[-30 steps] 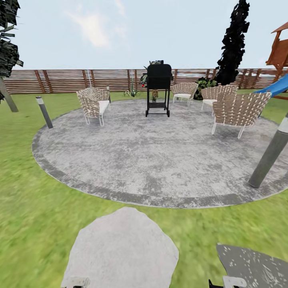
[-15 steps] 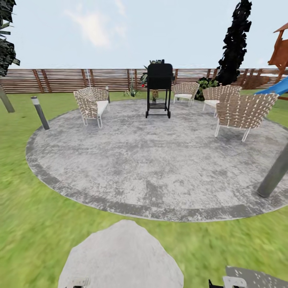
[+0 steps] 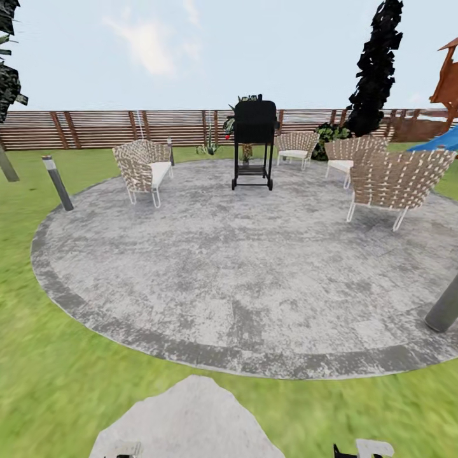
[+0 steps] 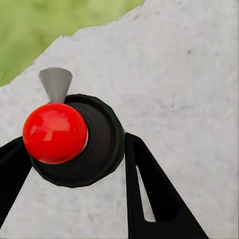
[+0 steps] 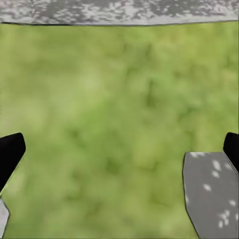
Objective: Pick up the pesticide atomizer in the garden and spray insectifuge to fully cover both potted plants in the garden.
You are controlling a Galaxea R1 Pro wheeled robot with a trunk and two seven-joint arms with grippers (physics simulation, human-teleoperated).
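In the left wrist view my left gripper (image 4: 74, 143) is shut on the pesticide atomizer (image 4: 94, 144). From above the atomizer shows a round dark body, a glossy red ball and a grey nozzle, and it hangs over a pale stepping stone (image 4: 179, 74). The black fingers (image 4: 149, 189) press against both of its sides. My right gripper (image 5: 122, 149) is open over the grass, holding nothing. Far off by the fence stands a small spiky-leaved plant (image 3: 208, 147); it is too small to tell whether it is one of the potted plants.
A round grey paved patio (image 3: 242, 267) lies ahead, with a black grill (image 3: 253, 143) at its far side and several woven chairs (image 3: 143, 168) around it. Short bollards (image 3: 57, 183) stand at the rim; one (image 3: 444, 308) is close on the right. A brown slatted fence (image 3: 95, 127) closes the lawn.
The whole head view has shifted as the robot rolls forward: the patio looks closer, and the stepping stone and the right bollard have slid toward the picture's edges.
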